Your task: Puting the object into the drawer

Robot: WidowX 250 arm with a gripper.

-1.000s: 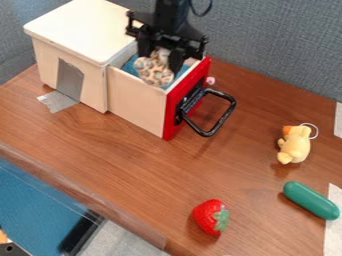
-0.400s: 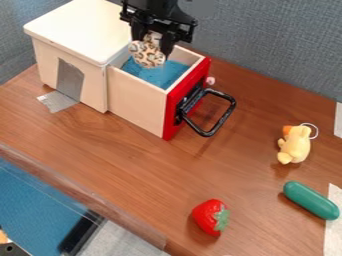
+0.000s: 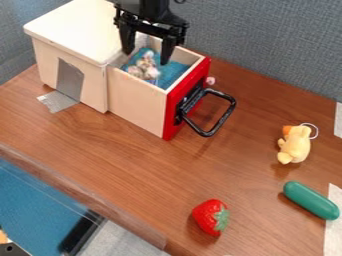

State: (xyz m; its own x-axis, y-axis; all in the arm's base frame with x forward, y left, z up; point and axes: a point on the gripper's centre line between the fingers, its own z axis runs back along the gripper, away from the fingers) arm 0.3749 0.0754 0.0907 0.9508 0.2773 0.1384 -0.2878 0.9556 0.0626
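Observation:
Over the back of the pulled-out drawer (image 3: 137, 100) hangs the black gripper (image 3: 145, 56), open, its two fingers apart with nothing between them. Below the fingertips, a spotted plush toy (image 3: 145, 67) lies on the blue lining inside the drawer, toward its inner left end. The drawer has a red front with a black handle (image 3: 224, 116) and juts out of the white-topped wooden box.
On the wooden table (image 3: 133, 170) are a strawberry (image 3: 210, 217) near the front, a green oblong object (image 3: 311, 200) at the right, and a yellow plush toy (image 3: 294, 144) behind it. A grey fabric wall stands behind the drawer.
The gripper shifted left, first holding the spotted toy. Since then its fingers have opened, and the toy has dropped into the drawer.

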